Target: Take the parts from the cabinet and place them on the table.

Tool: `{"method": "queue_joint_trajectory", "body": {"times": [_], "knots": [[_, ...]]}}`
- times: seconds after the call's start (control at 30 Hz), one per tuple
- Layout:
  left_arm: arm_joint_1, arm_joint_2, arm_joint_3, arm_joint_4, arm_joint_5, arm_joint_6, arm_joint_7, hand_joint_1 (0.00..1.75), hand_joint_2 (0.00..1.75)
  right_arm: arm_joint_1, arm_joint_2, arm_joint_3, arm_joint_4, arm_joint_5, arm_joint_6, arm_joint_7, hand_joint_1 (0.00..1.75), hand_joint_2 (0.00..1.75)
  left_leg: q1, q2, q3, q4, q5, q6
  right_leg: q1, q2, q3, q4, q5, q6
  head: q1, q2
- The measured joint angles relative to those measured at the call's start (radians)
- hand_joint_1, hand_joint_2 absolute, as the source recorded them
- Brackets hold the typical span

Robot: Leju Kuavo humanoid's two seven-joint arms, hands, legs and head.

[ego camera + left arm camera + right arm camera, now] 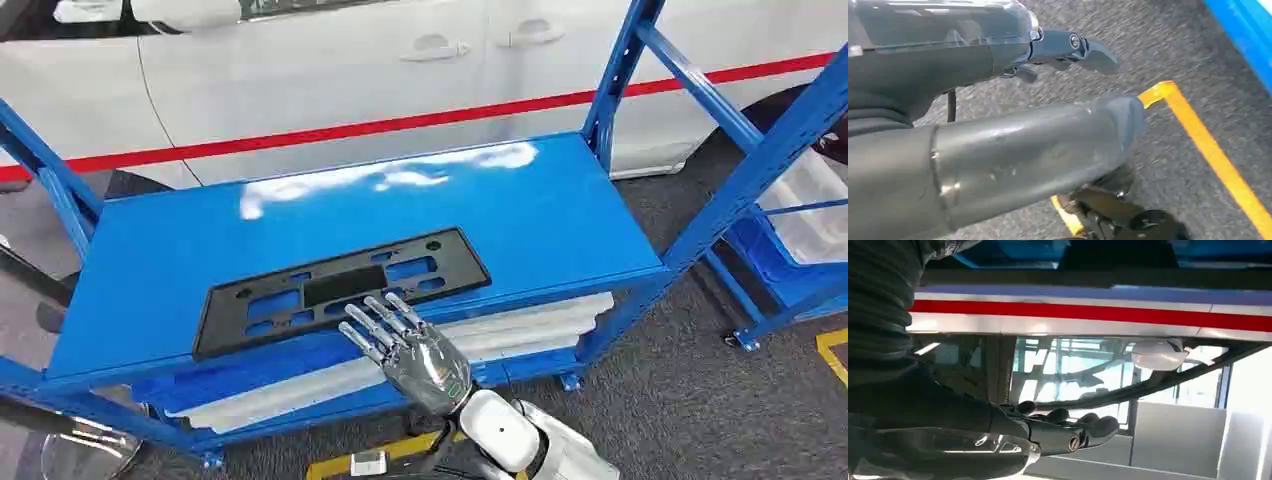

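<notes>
A flat black plastic part with rectangular cut-outs lies on the top shelf of the blue cabinet, close to its front edge. My right hand reaches in from below with its fingers spread and straight. Its fingertips lie over the part's front edge, and the hand holds nothing. In the right wrist view the same hand is stretched out flat with nothing in it. My left hand hangs low over the grey floor, its thick thumb and dark fingers apart and empty.
A white car with a red stripe stands right behind the cabinet. White trays fill the lower shelf. A second blue rack with white bins stands at the right. Yellow tape marks the grey carpet.
</notes>
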Motion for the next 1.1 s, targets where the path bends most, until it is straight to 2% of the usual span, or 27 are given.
{"method": "queue_joint_trajectory", "body": {"times": [0.03, 0.07, 0.1, 0.17, 0.2, 0.23, 0.3, 0.33, 0.37, 0.4, 0.43, 0.5, 0.53, 0.57, 0.6, 0.63, 0.67, 0.73, 0.77, 0.83, 0.87, 0.9, 0.93, 1.0, 1.03, 1.07, 1.1], "knots": [[0.000, 0.000, -0.001, 0.000, 0.000, -0.002, 0.002, 0.00, 0.00, 0.001, 0.003, 0.000, 0.004, 0.000, 0.002, 0.000, 0.00, 1.75, -0.005, 0.001, -0.003, -0.001, -0.027, 0.001, 0.003, 0.000, 0.005, 0.000, -0.004, 0.006, 0.000, 0.000], [-0.001, -0.001, -0.003, -0.001, 0.001, -0.004, 0.003, 0.00, 0.00, 0.002, 0.009, 0.002, 0.008, -0.002, 0.003, 0.000, 0.00, 1.75, -0.010, 0.004, 0.001, -0.018, -0.056, 0.011, 0.002, 0.002, -0.002, 0.001, -0.008, 0.013, 0.000, 0.000], [0.002, -0.001, -0.008, -0.005, 0.003, -0.005, 0.005, 0.00, 0.00, 0.004, 0.014, 0.003, 0.013, -0.003, 0.004, 0.000, 0.00, 1.75, -0.012, 0.003, 0.001, -0.020, -0.028, 0.022, 0.003, 0.001, -0.001, -0.001, -0.014, 0.021, 0.000, 0.000], [0.006, -0.002, -0.015, -0.006, 0.004, -0.006, 0.008, 0.00, 0.00, 0.008, 0.022, 0.006, 0.022, -0.008, 0.004, 0.001, 0.00, 1.75, -0.008, 0.000, 0.016, -0.024, -0.030, 0.038, 0.004, 0.000, 0.008, 0.021, -0.008, 0.033, 0.000, 0.000], [0.004, -0.003, -0.019, -0.006, 0.004, -0.008, 0.009, 0.00, 0.00, 0.007, 0.024, 0.007, 0.027, -0.011, 0.004, 0.002, 0.00, 1.75, -0.006, 0.000, 0.028, -0.033, -0.029, 0.045, 0.000, -0.001, 0.005, 0.040, -0.021, 0.037, 0.000, 0.000], [0.002, -0.003, -0.020, -0.007, 0.007, -0.010, 0.009, 0.00, 0.00, 0.005, 0.029, 0.008, 0.032, -0.020, 0.004, 0.002, 0.00, 1.75, -0.006, 0.000, 0.035, -0.034, -0.032, 0.051, 0.000, -0.002, -0.012, 0.075, -0.042, 0.039, 0.000, 0.000], [0.000, -0.003, -0.025, -0.011, 0.010, -0.011, 0.013, 0.00, 0.00, 0.005, 0.035, 0.010, 0.046, -0.034, 0.005, 0.002, 0.00, 1.75, -0.007, 0.000, 0.040, -0.034, -0.039, 0.059, -0.001, -0.001, -0.096, 0.211, -0.108, 0.044, 0.000, 0.000], [0.000, -0.003, -0.027, -0.012, 0.011, -0.012, 0.014, 0.00, 0.00, 0.006, 0.035, 0.011, 0.055, -0.040, 0.005, 0.002, 0.00, 1.75, -0.009, 0.000, 0.042, -0.033, -0.043, 0.060, -0.001, -0.001, -0.144, 0.278, -0.131, 0.047, 0.000, 0.000], [0.002, -0.003, -0.030, -0.012, 0.013, -0.013, 0.015, 0.00, 0.00, 0.007, 0.035, 0.013, 0.064, -0.044, 0.004, 0.000, 0.00, 1.75, -0.010, -0.001, 0.046, -0.033, -0.048, 0.060, -0.001, -0.002, -0.176, 0.311, -0.130, 0.047, 0.000, 0.000], [0.004, -0.003, -0.034, -0.012, 0.015, -0.013, 0.015, 0.00, 0.00, 0.008, 0.036, 0.013, 0.074, -0.048, 0.003, 0.000, 0.00, 1.75, -0.010, -0.002, 0.053, -0.033, -0.053, 0.058, -0.001, -0.002, -0.185, 0.297, -0.100, 0.048, 0.000, 0.000], [0.004, -0.003, -0.037, -0.012, 0.018, -0.013, 0.015, 0.00, 0.00, 0.008, 0.038, 0.013, 0.081, -0.053, 0.003, 0.001, 0.00, 1.75, -0.010, -0.003, 0.062, -0.033, -0.060, 0.057, -0.001, -0.002, -0.172, 0.240, -0.050, 0.043, 0.000, 0.000], [0.004, -0.003, -0.042, -0.012, 0.021, -0.013, 0.018, 0.00, 0.00, 0.007, 0.044, 0.013, 0.090, -0.058, 0.004, 0.009, 0.00, 1.75, -0.012, -0.003, 0.085, -0.033, -0.075, 0.052, 0.002, -0.002, -0.110, 0.072, 0.068, 0.028, 0.000, 0.000], [0.005, -0.004, -0.043, -0.012, 0.022, -0.013, 0.018, 0.00, 0.00, 0.007, 0.047, 0.013, 0.097, -0.060, 0.005, 0.015, 0.00, 1.75, -0.012, -0.004, 0.092, -0.035, -0.080, 0.048, 0.008, -0.004, -0.096, 0.040, 0.060, 0.020, 0.000, 0.000], [0.003, -0.006, -0.043, -0.012, 0.025, -0.013, 0.019, 0.00, 0.00, 0.004, 0.049, 0.012, 0.104, -0.062, 0.006, 0.018, 0.00, 1.75, -0.013, -0.007, 0.091, -0.034, -0.084, 0.042, 0.015, -0.005, -0.102, 0.030, 0.003, 0.019, 0.001, 0.000], [0.001, -0.006, -0.044, -0.012, 0.028, -0.013, 0.023, 0.00, 0.00, 0.006, 0.054, 0.010, 0.109, -0.063, 0.008, 0.019, 0.00, 1.75, -0.013, -0.004, 0.087, -0.038, -0.092, 0.030, 0.016, -0.001, -0.097, 0.030, 0.017, 0.011, 0.002, 0.000], [0.004, -0.006, -0.044, -0.012, 0.031, -0.013, 0.024, 0.00, 0.00, 0.009, 0.055, 0.004, 0.114, -0.066, 0.010, 0.022, 0.00, 1.75, -0.014, -0.003, 0.101, -0.025, -0.087, 0.024, 0.016, 0.000, -0.094, 0.022, 0.035, 0.002, 0.002, 0.000], [0.004, -0.006, -0.044, -0.012, 0.032, -0.013, 0.024, 0.00, 0.00, 0.009, 0.058, 0.002, 0.121, -0.070, 0.010, 0.024, 0.00, 1.75, -0.016, -0.003, 0.108, -0.024, -0.089, 0.018, 0.011, 0.002, -0.085, 0.021, 0.039, -0.005, 0.002, 0.000], [0.003, -0.007, -0.045, -0.013, 0.034, -0.013, 0.026, 0.00, 0.00, 0.006, 0.067, -0.003, 0.131, -0.074, 0.009, 0.028, 0.00, 1.75, -0.011, -0.003, 0.095, 0.016, -0.123, 0.007, 0.003, -0.002, -0.061, 0.011, 0.041, -0.011, 0.002, 0.000], [0.002, -0.008, -0.045, -0.013, 0.034, -0.013, 0.026, 0.00, 0.00, 0.003, 0.071, -0.004, 0.135, -0.074, 0.009, 0.029, 0.00, 1.75, -0.010, -0.003, 0.065, 0.073, -0.152, -0.001, 0.003, -0.003, -0.057, 0.011, 0.037, -0.016, 0.002, 0.000], [0.004, -0.008, -0.045, -0.013, 0.035, -0.013, 0.027, 0.00, 0.00, 0.005, 0.074, -0.005, 0.145, -0.074, 0.009, 0.029, 0.00, 1.75, -0.006, -0.003, -0.028, 0.220, -0.216, -0.007, 0.004, -0.003, -0.053, 0.012, 0.028, -0.018, 0.002, 0.000], [0.007, -0.008, -0.045, -0.013, 0.036, -0.013, 0.027, 0.00, 0.00, 0.007, 0.074, -0.005, 0.149, -0.074, 0.010, 0.029, 0.00, 1.75, -0.005, -0.003, -0.065, 0.266, -0.223, -0.010, 0.004, -0.001, -0.049, 0.013, 0.022, -0.017, 0.002, 0.000], [0.010, -0.008, -0.045, -0.013, 0.037, -0.013, 0.027, 0.00, 0.00, 0.009, 0.075, -0.005, 0.153, -0.074, 0.010, 0.029, 0.00, 1.75, -0.003, -0.002, -0.078, 0.263, -0.202, -0.009, 0.004, 0.000, -0.043, 0.013, 0.017, -0.016, 0.002, 0.000], [0.011, -0.008, -0.045, -0.013, 0.037, -0.013, 0.027, 0.00, 0.00, 0.009, 0.076, -0.005, 0.157, -0.074, 0.009, 0.029, 0.00, 1.75, -0.003, -0.002, -0.070, 0.215, -0.155, -0.008, 0.004, 0.001, -0.033, 0.013, 0.009, -0.014, 0.002, 0.000], [0.011, -0.008, -0.045, -0.013, 0.037, -0.013, 0.027, 0.00, 0.00, 0.008, 0.079, -0.005, 0.161, -0.076, 0.008, 0.029, 0.00, 1.75, -0.002, -0.002, -0.012, 0.043, -0.031, -0.004, 0.004, 0.001, -0.008, 0.013, -0.007, -0.009, 0.002, 0.000], [0.012, -0.007, -0.045, -0.013, 0.039, -0.013, 0.028, 0.00, 0.00, 0.009, 0.082, -0.007, 0.163, -0.078, 0.008, 0.029, 0.00, 1.75, -0.004, -0.001, 0.008, -0.003, -0.014, 0.002, 0.002, 0.000, -0.002, 0.010, -0.014, -0.005, 0.002, 0.000], [0.009, -0.007, -0.045, -0.013, 0.039, -0.013, 0.029, 0.00, 0.00, 0.008, 0.084, -0.008, 0.165, -0.082, 0.007, 0.032, 0.00, 1.75, -0.014, 0.000, -0.003, -0.007, -0.065, 0.003, 0.005, 0.002, 0.001, 0.012, -0.016, 0.001, 0.002, 0.000], [0.008, -0.008, -0.045, -0.014, 0.039, -0.013, 0.030, 0.00, 0.00, 0.008, 0.086, -0.010, 0.164, -0.088, 0.006, 0.032, 0.00, 1.75, -0.014, 0.000, 0.006, -0.008, -0.063, 0.017, 0.005, 0.002, -0.002, 0.010, -0.021, 0.008, 0.002, 0.000]]}}
